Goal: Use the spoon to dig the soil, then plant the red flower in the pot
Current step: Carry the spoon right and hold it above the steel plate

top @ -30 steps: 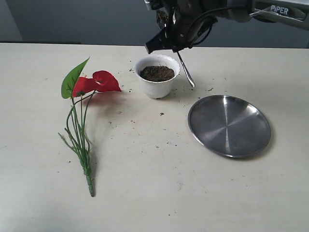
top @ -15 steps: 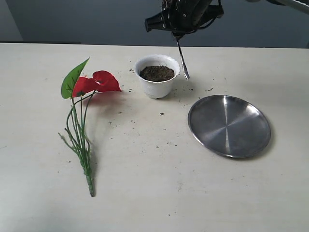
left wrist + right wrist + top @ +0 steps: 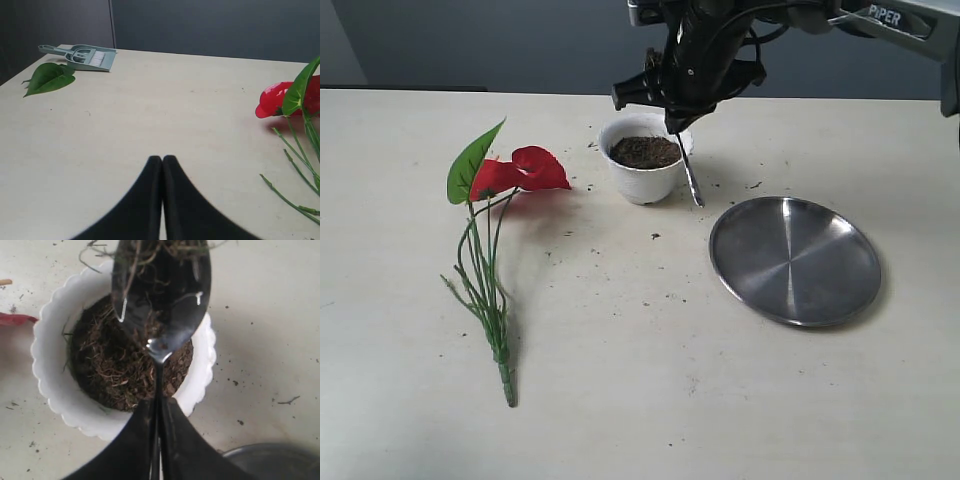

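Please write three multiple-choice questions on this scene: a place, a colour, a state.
1. The red flower lies: A in the pot; B on the table, apart from the pot; C against the pot.
2. The pot is: A white; B green; C black.
3. The right gripper is: A open; B shut on the spoon; C shut on a stem.
1 B, stems flat on the table; 2 A, white scalloped rim; 3 B, jaws pinch the spoon's handle.

"PIPER" on right arm [image 3: 885, 17] (exterior view)
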### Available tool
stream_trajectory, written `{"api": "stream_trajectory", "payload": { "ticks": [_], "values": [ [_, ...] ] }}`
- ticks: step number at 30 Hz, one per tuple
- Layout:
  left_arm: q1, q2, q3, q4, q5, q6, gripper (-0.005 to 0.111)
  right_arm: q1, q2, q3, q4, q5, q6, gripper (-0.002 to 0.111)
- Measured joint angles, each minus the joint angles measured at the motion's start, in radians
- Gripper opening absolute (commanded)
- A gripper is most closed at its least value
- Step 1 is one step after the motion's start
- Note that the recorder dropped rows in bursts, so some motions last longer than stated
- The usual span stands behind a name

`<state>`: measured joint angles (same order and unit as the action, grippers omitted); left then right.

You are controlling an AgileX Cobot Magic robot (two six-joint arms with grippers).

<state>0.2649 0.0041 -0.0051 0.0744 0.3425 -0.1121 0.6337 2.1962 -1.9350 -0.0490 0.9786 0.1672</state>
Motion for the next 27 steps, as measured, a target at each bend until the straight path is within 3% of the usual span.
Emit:
{"api": "stream_trajectory", "payload": {
  "ticks": [14, 27],
  "values": [
    [0.0, 0.0, 0.0, 0.0, 0.0, 0.0, 0.0, -0.01, 0.0, 0.0, -0.013, 0.123, -0.032, -0.001],
    [0.0, 0.0, 0.0, 0.0, 0.0, 0.0, 0.0, -0.158, -0.044, 0.0, 0.005, 0.226, -0.037, -0.001]
  ]
}}
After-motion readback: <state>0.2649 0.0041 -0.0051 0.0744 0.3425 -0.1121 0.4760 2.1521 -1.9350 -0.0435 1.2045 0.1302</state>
